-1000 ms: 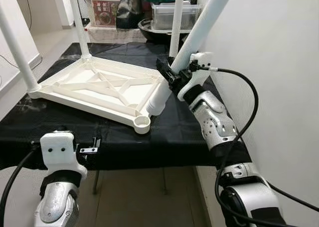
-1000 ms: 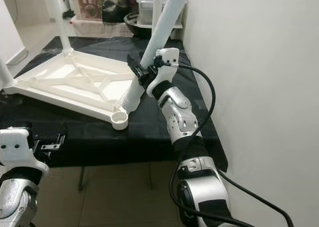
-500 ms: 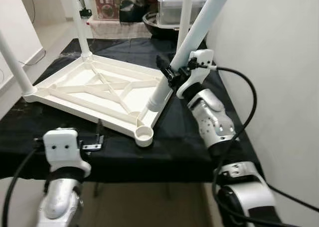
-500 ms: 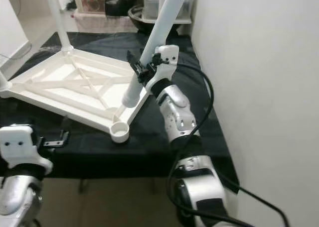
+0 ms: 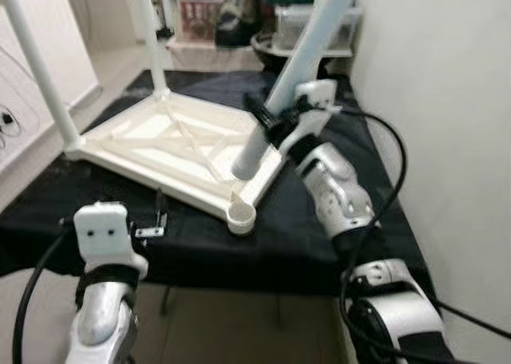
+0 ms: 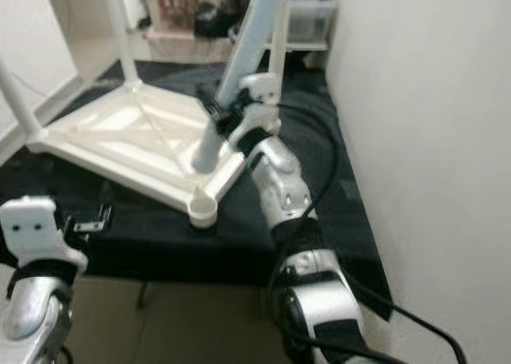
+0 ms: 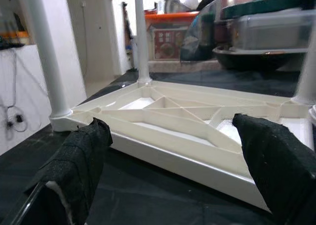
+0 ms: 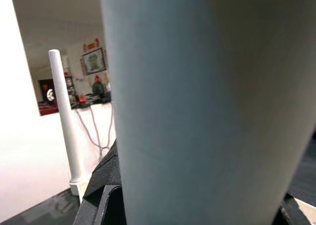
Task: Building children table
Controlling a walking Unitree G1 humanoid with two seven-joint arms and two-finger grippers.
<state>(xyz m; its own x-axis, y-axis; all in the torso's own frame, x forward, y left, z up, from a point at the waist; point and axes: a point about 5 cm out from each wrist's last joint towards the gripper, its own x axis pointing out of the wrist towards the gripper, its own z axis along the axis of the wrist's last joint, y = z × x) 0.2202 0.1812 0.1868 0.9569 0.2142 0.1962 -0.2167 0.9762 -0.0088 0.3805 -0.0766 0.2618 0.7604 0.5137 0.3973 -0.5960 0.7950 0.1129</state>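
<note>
Cream-white ribbed plastic tabletop [image 5: 172, 152] and matching white tube leg [image 5: 281, 96] beside the black right pincer [image 5: 267, 124]; plain black cloth-covered table [image 5: 200, 236] beneath.

silver arms | white wrist blocks (two screws) | black cables, fingers [image 7: 81, 158]

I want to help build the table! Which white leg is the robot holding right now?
Look at the black cloth with the upside-down white tabletop on it. At its near right side, the right gripper clamps one leg. It is the one that leans, its bottom end hanging loose above the tabletop, while the others stand upright in their corners.
</note>
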